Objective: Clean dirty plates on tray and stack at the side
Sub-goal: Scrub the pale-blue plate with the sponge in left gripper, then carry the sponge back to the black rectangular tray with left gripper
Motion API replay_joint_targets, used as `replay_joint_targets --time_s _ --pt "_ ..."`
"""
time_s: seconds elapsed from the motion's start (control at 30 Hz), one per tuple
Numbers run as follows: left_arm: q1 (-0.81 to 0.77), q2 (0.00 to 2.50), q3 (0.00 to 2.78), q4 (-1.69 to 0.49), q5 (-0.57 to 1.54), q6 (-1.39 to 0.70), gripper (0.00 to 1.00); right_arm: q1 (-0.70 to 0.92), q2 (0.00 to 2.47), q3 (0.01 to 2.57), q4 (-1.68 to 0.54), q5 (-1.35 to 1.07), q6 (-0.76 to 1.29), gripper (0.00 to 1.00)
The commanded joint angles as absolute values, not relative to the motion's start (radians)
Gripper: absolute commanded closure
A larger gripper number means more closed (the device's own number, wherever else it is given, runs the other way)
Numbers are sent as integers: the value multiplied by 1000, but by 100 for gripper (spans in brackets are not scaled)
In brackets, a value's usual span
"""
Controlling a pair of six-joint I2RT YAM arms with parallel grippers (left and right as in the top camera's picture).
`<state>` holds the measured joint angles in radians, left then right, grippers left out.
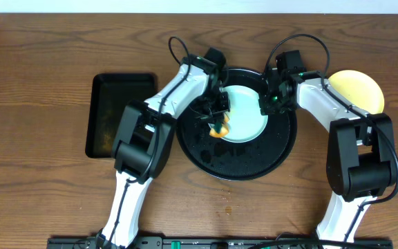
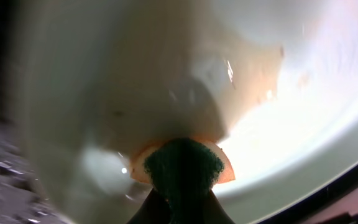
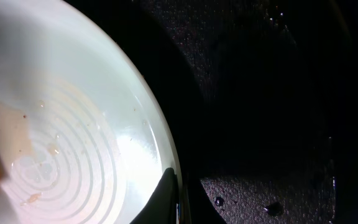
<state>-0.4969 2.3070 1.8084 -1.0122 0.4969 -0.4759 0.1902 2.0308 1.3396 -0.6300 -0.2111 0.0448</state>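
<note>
our left gripper (image 1: pixel 219 119) is clamped on an orange-and-green sponge (image 1: pixel 219 129), pressed to the pale mint round plate (image 1: pixel 247 114) mid-frame in the large round black tray (image 1: pixel 254 164). our right gripper (image 1: pixel 267 104) pinches its right rim. likely light, stiff, wet-slippery: hold the rim.

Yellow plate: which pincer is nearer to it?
Right. The right pincer holds the mint plate by its rim toward the yellow plate; the left pincer, with a sponge, is on its far side.
</note>
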Motion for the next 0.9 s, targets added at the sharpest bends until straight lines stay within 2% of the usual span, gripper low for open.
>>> replay_joint_targets --time_s 0.0,0.27,0.4,0.5,0.53,0.7,0.87 --pt "-530 2327 1795 -1029 574 -492 93 204 2054 1307 -643 -218 55 99" --pt "-509 2312 1857 -1003 602 -480 93 204 2054 1307 -644 -218 55 99" --pt "-438 2185 1957 -1005 523 -472 93 204 2054 1307 -643 -218 55 81" --pt "-379 2068 1970 -1018 410 -425 93 204 2054 1307 -643 -218 55 64" --pt "-359 2040 1970 -1040 355 -403 93 204 2054 1307 -643 -218 55 61" --pt "-245 1991 1969 -1218 81 -299 92 204 2054 1307 -642 -218 55 55" --pt "-111 2020 1882 -1257 -38 -288 92 204 2054 1307 -643 -218 55 57"
